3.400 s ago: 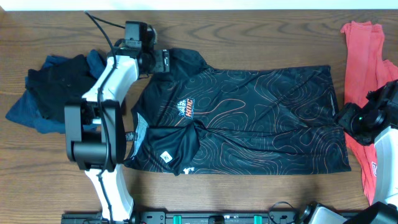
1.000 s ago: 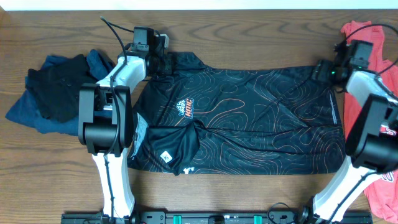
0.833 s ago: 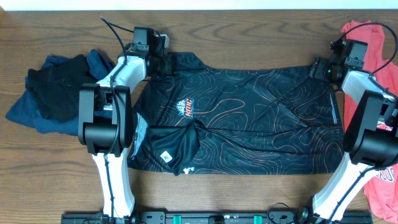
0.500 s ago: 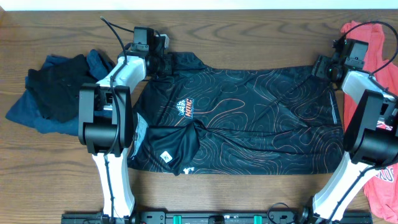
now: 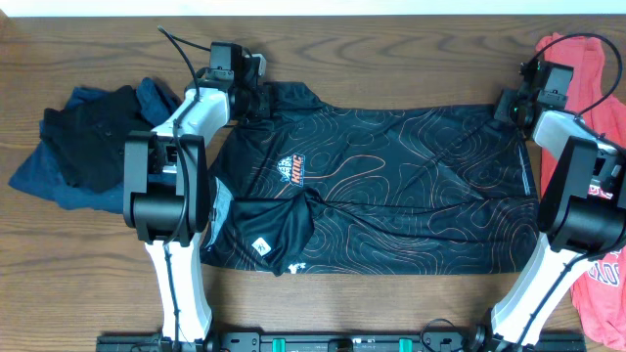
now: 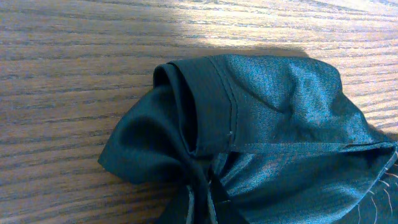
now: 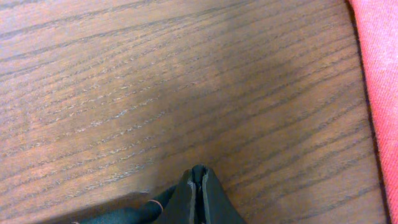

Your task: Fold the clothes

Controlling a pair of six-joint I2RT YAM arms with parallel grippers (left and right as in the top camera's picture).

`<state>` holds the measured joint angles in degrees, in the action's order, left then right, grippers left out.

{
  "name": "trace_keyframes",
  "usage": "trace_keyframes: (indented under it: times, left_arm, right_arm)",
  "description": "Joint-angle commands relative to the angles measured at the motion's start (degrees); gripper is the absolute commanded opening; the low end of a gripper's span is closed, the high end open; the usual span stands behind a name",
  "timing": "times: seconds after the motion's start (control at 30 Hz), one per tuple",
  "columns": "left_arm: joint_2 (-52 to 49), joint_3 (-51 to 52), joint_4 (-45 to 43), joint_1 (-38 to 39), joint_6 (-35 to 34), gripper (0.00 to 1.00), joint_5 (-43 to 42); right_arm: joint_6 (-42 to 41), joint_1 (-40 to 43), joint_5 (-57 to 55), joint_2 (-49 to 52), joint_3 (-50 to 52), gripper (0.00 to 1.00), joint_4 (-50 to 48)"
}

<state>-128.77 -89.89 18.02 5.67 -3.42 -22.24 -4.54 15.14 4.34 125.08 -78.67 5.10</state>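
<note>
Across the tabletop (image 5: 391, 49) the jersey (image 5: 391, 186) lies spread out, whole only from overhead. Its bunched sleeve is pinched by the left hand (image 5: 260, 99), seen close in the left wrist view; the right hand (image 5: 505, 106) is closed on the opposite corner, near a red shirt (image 5: 599, 73).

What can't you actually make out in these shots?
Overhead: the logo lettering on the jersey is too small to read.
Overhead: the red shirt runs off the right edge.
Right wrist: the right gripper is shut; the bottom edge hides whether it pinches cloth.
Left wrist: the left gripper's fingers blend into dark cloth.
</note>
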Motion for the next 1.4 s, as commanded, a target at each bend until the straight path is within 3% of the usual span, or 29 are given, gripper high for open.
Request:
trace_keyframes:
  times: [0.0,0.37,0.83,1.37]
  left_arm:
    - [-0.48,0.76,1.77,-0.24,-0.28,0.06,0.81]
    - [6.51,0.76,6.84,-0.57,-1.42,0.06,0.81]
    - [15.69,0.76,27.5,-3.89,-1.79,0.06,0.79]
    - [18.6,1.11,51.39,-5.33,-1.75,0.06,0.79]
  right_arm:
    - [-0.74,-0.5,-0.07,1.9,0.11,0.01,1.51]
    - [-3.56,1.53,-1.6,-5.35,0.0,0.01,8.41]
    - [-3.61,3.61,-9.73,-18.82,0.0,0.01,33.48]
    - [-3.58,3.82,-12.87,-20.59,0.02,0.01,53.53]
